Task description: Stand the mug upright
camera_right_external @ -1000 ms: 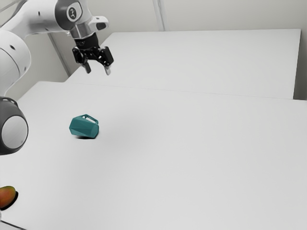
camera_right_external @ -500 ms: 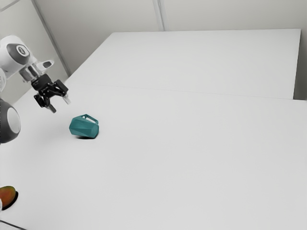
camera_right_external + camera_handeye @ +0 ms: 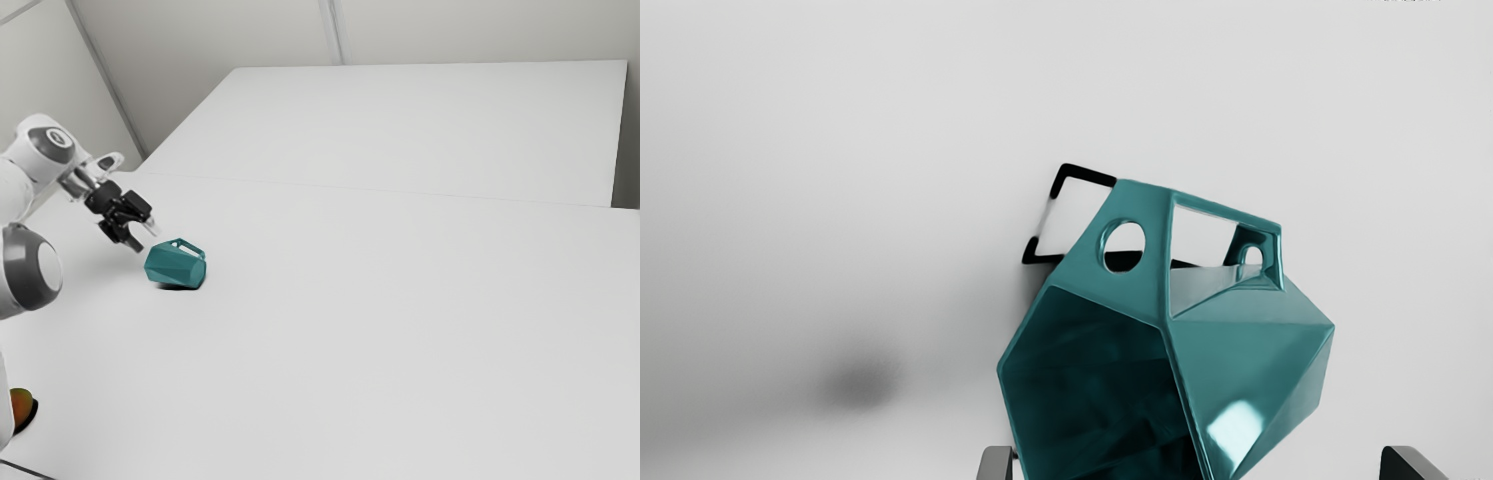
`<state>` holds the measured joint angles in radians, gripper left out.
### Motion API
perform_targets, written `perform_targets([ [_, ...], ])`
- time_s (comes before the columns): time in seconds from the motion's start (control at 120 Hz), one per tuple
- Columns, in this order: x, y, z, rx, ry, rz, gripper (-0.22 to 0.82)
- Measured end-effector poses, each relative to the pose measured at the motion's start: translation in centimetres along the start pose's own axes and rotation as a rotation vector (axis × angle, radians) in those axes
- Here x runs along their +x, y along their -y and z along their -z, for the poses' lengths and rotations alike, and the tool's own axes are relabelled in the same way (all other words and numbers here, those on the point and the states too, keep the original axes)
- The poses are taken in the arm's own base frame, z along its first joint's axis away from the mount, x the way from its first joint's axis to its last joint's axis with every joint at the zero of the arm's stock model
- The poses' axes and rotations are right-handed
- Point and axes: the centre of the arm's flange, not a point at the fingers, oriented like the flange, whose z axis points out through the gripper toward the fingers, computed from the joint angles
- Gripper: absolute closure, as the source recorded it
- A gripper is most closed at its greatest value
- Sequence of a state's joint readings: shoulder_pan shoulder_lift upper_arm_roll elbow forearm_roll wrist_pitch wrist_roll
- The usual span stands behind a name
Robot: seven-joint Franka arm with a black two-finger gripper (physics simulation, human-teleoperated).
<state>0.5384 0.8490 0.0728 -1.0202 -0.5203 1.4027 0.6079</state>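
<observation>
Reaches in with the white arm (image 3: 45, 150) from between nine and ten o'clock in the exterior view, tipping the black gripper (image 3: 146, 239) down toward four o'clock. Holds it wide open at about half past ten from the teal mug (image 3: 176, 268), near the faceted body; cannot tell whether touching. Finds the mug lying on its side on the white table (image 3: 400, 350), toward nine o'clock from the exterior view's centre, with the handle (image 3: 1158, 247) raised clear of the tabletop between twelve and one o'clock on the body. Looks into the dark mouth (image 3: 1100, 380) in the wrist view, with part of the mug between the spread fingers (image 3: 996, 467), nearer to one than the other. Catches a black shadow (image 3: 1086, 175) beside the handle, too. Shows an orange and green fruit (image 3: 20, 405) well apart, between seven and eight o'clock from the mug, partly hidden behind the arm.
</observation>
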Motion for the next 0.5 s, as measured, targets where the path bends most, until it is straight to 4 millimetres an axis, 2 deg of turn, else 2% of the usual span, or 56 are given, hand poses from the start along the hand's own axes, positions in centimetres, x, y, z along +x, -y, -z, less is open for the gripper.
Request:
perform_targets([
  [0.292, 0.5, 0.4, -2.2, -0.105, -0.021, -0.086, 0.00],
  [0.5, -0.6, 0.4, -2.5, -0.160, -0.006, -0.107, 0.00],
])
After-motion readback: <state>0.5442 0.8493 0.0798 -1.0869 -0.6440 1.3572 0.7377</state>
